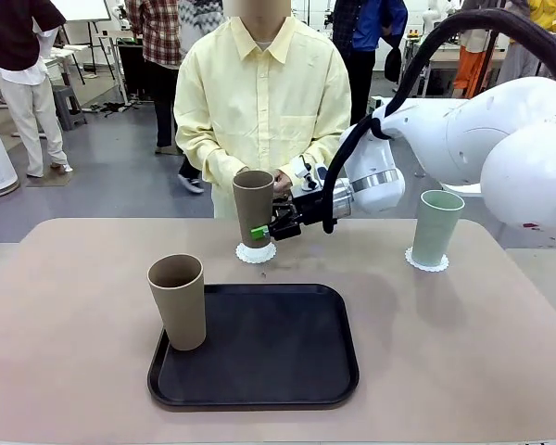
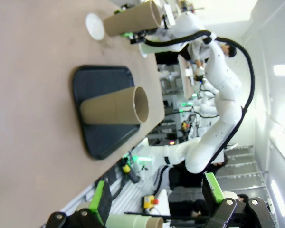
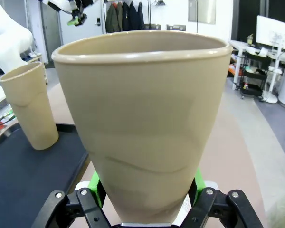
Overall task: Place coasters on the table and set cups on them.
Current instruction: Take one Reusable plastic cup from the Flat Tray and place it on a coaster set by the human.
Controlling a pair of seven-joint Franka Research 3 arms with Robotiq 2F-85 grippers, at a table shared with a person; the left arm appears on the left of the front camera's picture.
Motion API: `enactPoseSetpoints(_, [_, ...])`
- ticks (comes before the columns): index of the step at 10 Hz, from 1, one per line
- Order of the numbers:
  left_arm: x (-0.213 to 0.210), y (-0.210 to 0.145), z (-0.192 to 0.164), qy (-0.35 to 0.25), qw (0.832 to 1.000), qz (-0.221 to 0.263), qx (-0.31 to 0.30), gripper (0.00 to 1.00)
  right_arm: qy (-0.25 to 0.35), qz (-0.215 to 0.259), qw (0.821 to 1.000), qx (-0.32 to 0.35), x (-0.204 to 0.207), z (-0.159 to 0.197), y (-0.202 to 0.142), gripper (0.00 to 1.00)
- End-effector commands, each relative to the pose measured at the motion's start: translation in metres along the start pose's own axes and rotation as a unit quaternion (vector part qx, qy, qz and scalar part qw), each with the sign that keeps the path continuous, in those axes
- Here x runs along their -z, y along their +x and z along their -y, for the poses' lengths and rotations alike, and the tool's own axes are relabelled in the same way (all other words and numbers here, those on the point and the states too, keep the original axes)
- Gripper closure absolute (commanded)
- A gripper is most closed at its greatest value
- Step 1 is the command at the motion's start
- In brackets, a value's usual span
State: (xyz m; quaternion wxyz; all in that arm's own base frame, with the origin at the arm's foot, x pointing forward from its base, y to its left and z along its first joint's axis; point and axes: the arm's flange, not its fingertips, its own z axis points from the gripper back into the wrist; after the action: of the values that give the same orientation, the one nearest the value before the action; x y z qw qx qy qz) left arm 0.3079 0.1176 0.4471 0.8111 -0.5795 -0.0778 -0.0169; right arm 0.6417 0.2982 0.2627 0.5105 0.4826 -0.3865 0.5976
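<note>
My right hand (image 1: 262, 231) is clamped low on a tan cup (image 1: 254, 204), one pad on each side near its base. I grip it down there so the rim stays free and the cup stands upright as it meets the bench (image 1: 74, 278). The cup's foot is right over a coaster (image 1: 257, 253) by the middle of the far edge, in front of the person (image 1: 259, 93). I cannot tell whether it touches the lace yet or sits just above it.

Toward the far right corner, the mint cup (image 1: 435, 227) stands upright on the second coaster (image 1: 427, 262); I judge that pair done.

The other tan cup (image 1: 179, 301) stands upright at the left edge of the black tray (image 1: 278, 352), which lies by the near edge, so by my reckoning it is the one left to serve.

My left hand (image 2: 156, 194) is spread wide with nothing between its pads, off the near left of the bench, clear of the work.
</note>
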Motion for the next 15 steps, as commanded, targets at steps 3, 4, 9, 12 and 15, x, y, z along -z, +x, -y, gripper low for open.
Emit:
enactPoseSetpoints(3, [-0.001,0.001,0.001,-0.006,1.000,0.004,0.003,0.00,0.009,-0.018,1.000,0.013,0.006,0.019,-0.007,0.19])
enactPoseSetpoints(4, [-0.001,0.001,0.001,-0.006,1.000,0.004,0.003,0.00,0.006,-0.019,1.000,0.018,0.006,0.021,-0.011,0.19])
enactPoseSetpoints(9, [-0.001,0.001,0.001,-0.006,1.000,0.004,0.003,0.00,0.001,-0.025,0.999,0.035,0.009,0.026,-0.022,0.19])
enactPoseSetpoints(12, [-0.001,0.001,0.001,-0.006,1.000,0.004,0.003,0.00,0.002,-0.022,0.999,0.040,0.009,0.026,-0.022,0.19])
enactPoseSetpoints(15, [-0.001,0.001,0.001,-0.006,1.000,0.004,0.003,0.00,0.004,-0.027,0.999,0.046,0.012,0.027,-0.027,0.19])
